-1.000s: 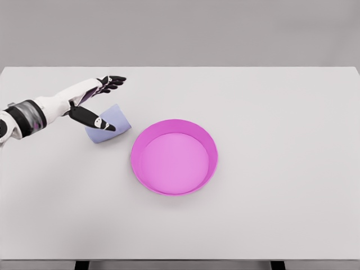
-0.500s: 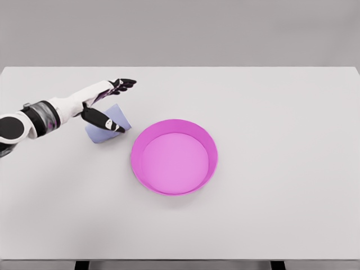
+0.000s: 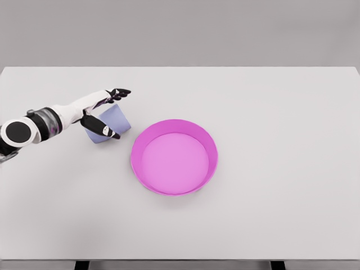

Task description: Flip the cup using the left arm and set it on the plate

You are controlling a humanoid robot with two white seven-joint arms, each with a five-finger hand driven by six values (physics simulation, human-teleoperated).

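The left hand is spread wide around the small pale-blue cup, thumb nearside, fingers farside, not clamped. The cup lies just left of the round magenta plate; white table stretches right.

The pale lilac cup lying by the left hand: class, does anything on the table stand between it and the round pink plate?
Nothing visible does. The pale lilac cup lies just left of the round pink plate, with only bare white table between them. The left hand is spread around the cup.
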